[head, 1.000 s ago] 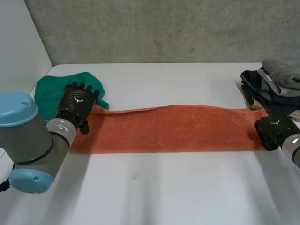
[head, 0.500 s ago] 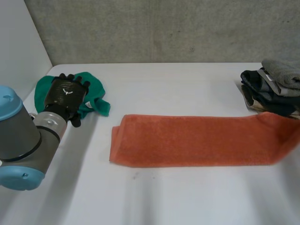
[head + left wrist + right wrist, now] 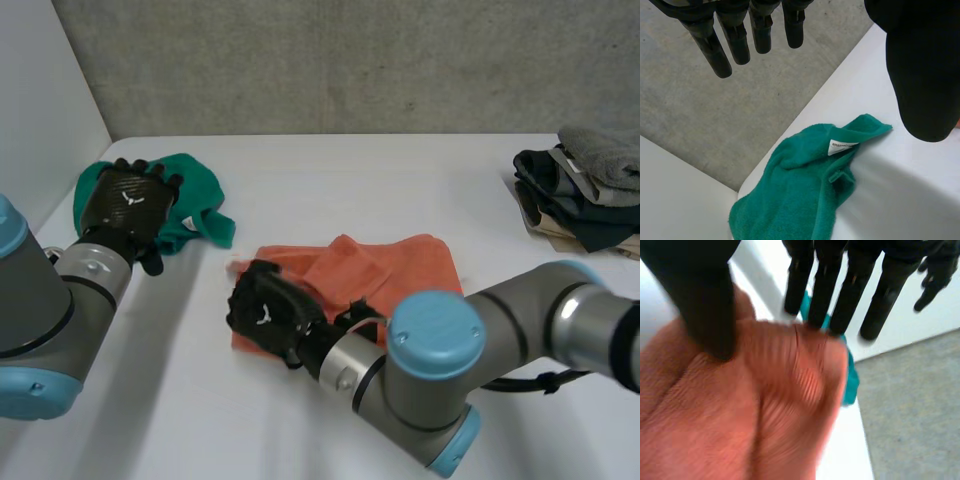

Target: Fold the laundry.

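You have one orange towel [image 3: 400,265] doubled over mid-worktop [image 3: 350,180], its end under your opening right hand [image 3: 265,312], thumb apart from straight fingers. Left hand [image 3: 128,205] hovers with fingers released over one green cloth [image 3: 200,190]. One clothes stack [image 3: 580,195] sits at the right edge.

Robot hand [image 3: 705,300] opens over orange towel [image 3: 740,415] (green cloth [image 3: 851,382] beyond).

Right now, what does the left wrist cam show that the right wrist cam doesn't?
Left wrist: the white label on the green towel, and the left hand close up, with its fingers straight and holding nothing above that towel.
Right wrist: the right hand opening over the orange towel, thumb and straight fingers apart.
Both: the green towel, the white table and the grey concrete wall. The right wrist view also catches what looks like the left hand, beyond the right fingertips.
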Robot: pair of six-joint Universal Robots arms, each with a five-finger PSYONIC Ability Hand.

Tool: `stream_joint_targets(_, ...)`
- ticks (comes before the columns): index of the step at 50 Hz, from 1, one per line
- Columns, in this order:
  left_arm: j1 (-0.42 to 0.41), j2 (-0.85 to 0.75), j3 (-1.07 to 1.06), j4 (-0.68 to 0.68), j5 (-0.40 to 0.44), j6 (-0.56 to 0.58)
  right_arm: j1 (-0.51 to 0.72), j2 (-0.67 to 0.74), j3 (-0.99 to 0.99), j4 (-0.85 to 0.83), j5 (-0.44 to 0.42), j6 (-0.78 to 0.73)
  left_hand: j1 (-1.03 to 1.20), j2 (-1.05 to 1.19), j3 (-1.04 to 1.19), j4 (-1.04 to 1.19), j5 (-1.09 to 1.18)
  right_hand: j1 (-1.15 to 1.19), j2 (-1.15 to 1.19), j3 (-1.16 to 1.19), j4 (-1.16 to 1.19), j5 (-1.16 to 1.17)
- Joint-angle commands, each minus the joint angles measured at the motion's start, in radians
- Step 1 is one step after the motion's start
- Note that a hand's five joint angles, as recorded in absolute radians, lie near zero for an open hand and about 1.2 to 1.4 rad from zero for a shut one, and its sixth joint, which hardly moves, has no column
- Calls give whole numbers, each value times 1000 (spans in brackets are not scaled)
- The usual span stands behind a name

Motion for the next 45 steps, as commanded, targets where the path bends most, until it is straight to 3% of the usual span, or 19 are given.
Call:
stream_joint_targets(1, -12, -5, 19, 1, 1, 0, -13, -64, 46, 8, 185, 67, -21, -28, -33, -28, -48, -576, -581, -616, -619, -607)
stream_joint_targets(4, -23, -2, 34, 3, 1, 0, -51, -201, 121, 10, 246, 199, -21, -28, -33, -28, -48, -576, -581, -616, -619, -607)
stream_joint_targets(8, -99, -4, 79, 1, -1, 0, -175, -315, 207, 82, 251, 354, -21, -28, -33, -28, -48, -576, -581, -616, -619, -607)
stream_joint_targets(12, -158, -10, 113, 3, -1, 0, -260, -328, 257, 191, 245, 446, -21, -28, -33, -28, -48, -576, -581, -616, -619, -607)
stream_joint_targets(24, -343, -281, 270, 1, 10, -63, -400, -316, 388, 203, 248, 416, 71, 64, 59, 63, 43, -460, -465, -500, -503, -491)
stream_joint_targets(36, -386, -555, 507, 15, 24, -95, -385, -314, 411, 139, 277, 422, 71, 64, 59, 63, 43, -407, -412, -447, -450, -438)
stream_joint_targets(39, -382, -606, 565, 35, -11, -95, -378, -303, 412, 124, 308, 411, 114, 108, 103, 107, 87, -331, -336, -371, -374, -362)
stream_joint_targets(45, -272, -587, 567, 101, -266, -81, -380, -279, 411, 101, 352, 396, 176, 170, 165, 169, 149, -228, -233, -268, -271, -259)
